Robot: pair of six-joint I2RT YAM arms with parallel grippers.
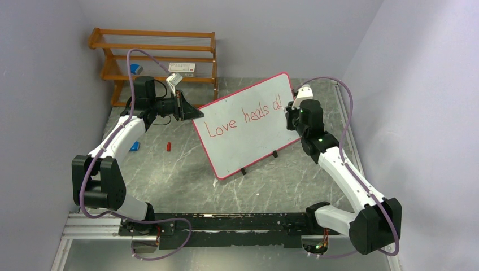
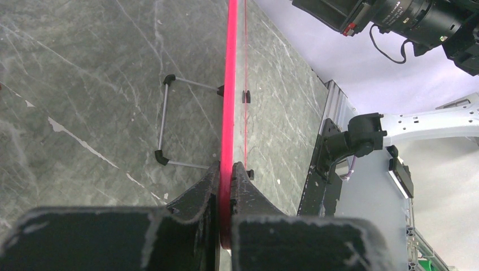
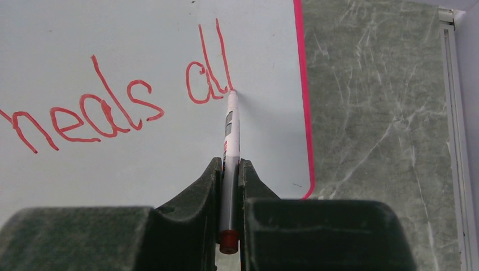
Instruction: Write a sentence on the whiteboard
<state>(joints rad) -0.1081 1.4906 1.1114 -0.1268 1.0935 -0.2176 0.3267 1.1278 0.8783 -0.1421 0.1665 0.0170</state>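
The whiteboard, white with a red-pink frame, stands tilted on small black feet in the middle of the table. The sentence in red script reads "Love heals all"; "heals all" shows in the right wrist view. My left gripper is shut on the whiteboard's upper left edge, and its frame runs between my fingers. My right gripper is shut on a white marker with a red end. The marker's tip touches the board at the foot of the last "l".
A wooden slatted rack stands at the back left with a small box on it. A red marker cap and a blue object lie on the table left of the board. The board's wire stand rests behind it.
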